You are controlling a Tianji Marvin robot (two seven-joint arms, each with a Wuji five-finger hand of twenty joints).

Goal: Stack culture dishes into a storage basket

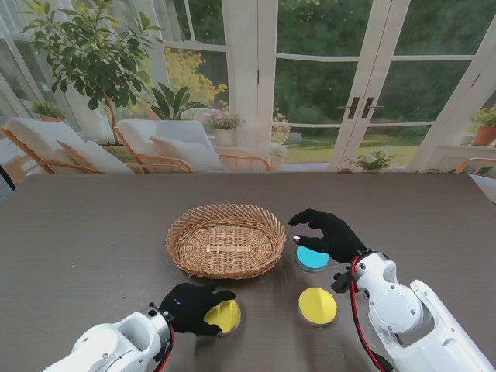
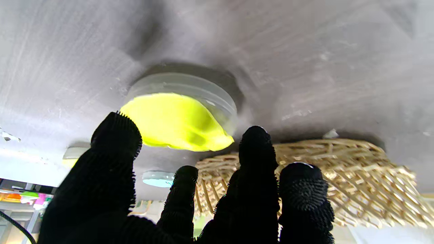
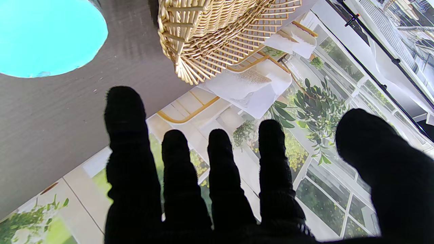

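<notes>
While the left robot hand (image 1: pixel 190 307) spreads over a yellow dish (image 1: pixel 225 316), the right robot hand (image 1: pixel 329 234) hovers spread above the blue dish (image 1: pixel 311 259).

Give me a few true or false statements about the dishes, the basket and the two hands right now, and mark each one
1. The basket already holds a dish. False: it holds nothing.
2. Three dishes sit on the table. True: the blue dish and two yellow ones.
3. The right hand is over the blue dish. True, with its fingers spread.
4. The left hand is at the basket rim. False: it is at the left yellow dish, nearer to me than the basket.
5. The right yellow dish is held by a hand. False: it lies alone on the table.
</notes>
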